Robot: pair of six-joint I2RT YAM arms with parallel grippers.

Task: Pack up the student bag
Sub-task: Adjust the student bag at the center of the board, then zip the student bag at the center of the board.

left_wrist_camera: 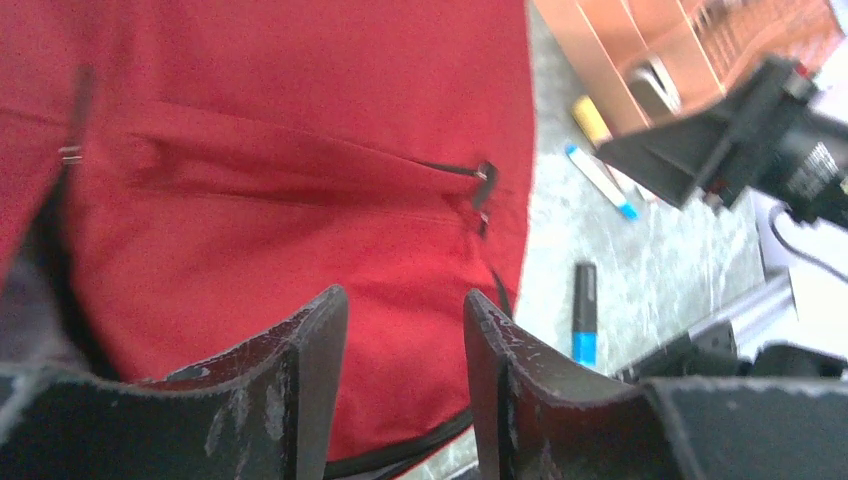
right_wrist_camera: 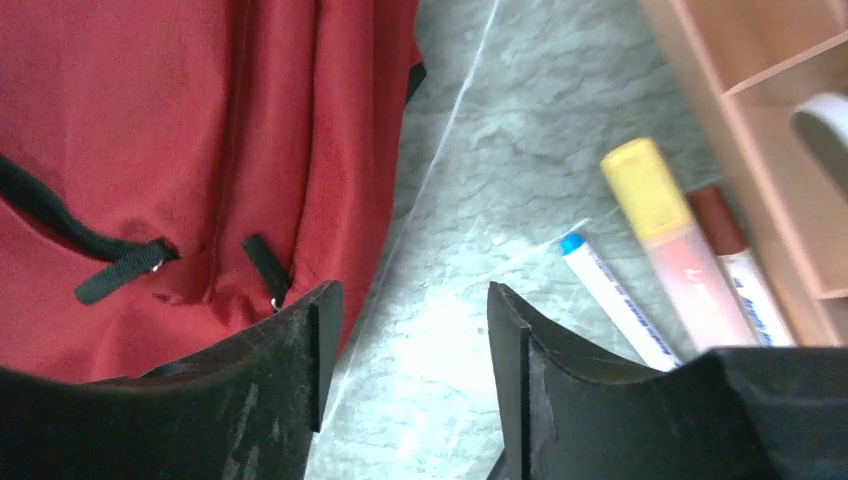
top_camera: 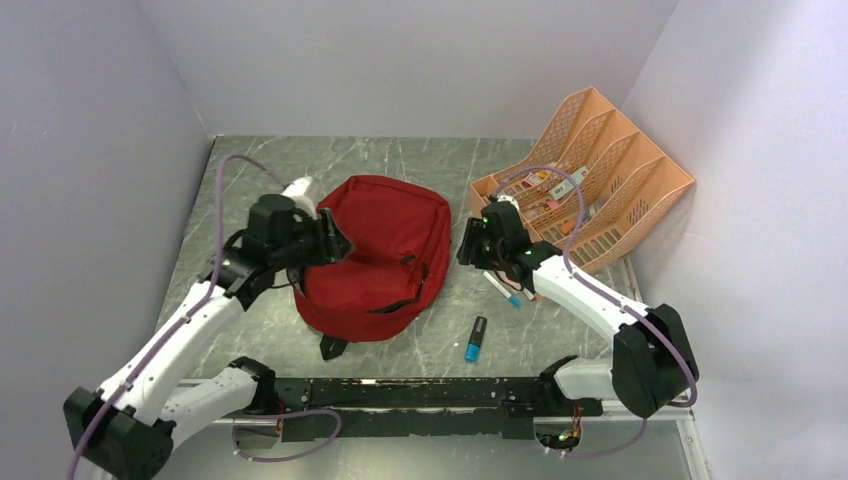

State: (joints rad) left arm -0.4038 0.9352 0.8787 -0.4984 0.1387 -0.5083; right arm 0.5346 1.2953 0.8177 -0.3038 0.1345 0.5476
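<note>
Overhead view.
- Student bag [top_camera: 385,250]: dark red, lying flat on the table [top_camera: 420,160] at mid-depth, between the two arms.
- Left gripper [top_camera: 335,240]: at the bag's left edge, over the fabric.
- Right gripper [top_camera: 470,245]: just beside the bag's right edge, above bare table.
- Desk organiser [top_camera: 620,180]: peach mesh, far right, against the wall.
- Black marker with a blue end [top_camera: 476,338]: loose on the table, just off the bag's near right corner. Its long axis runs roughly away from the arm bases. The right arm is the nearer one.

Left wrist view.
- Left gripper: jaws moderately parted, nothing between them, with red fabric directly beneath.
- Zipper pull [left_wrist_camera: 483,180]: at the end of a shut zip line crossing the bag.
- Grey lining [left_wrist_camera: 30,310]: a sliver at the frame's left edge, so the opening probably lies on this arm's side.

Right wrist view.
- Right gripper: jaws parted about as far, holding nothing. The bag's edge lies to one side of the fingers and the pens to the other.
- White pen with a blue cap [right_wrist_camera: 615,300], yellow-capped marker [right_wrist_camera: 665,230] and brown-capped marker [right_wrist_camera: 730,250]: side by side, axes near parallel, slanting toward the organiser's base.
- Judgement: fetching a pen falls to the right arm, with the jaws turned across the pen's axis. The left arm is placed to tend the bag's opening.
</note>
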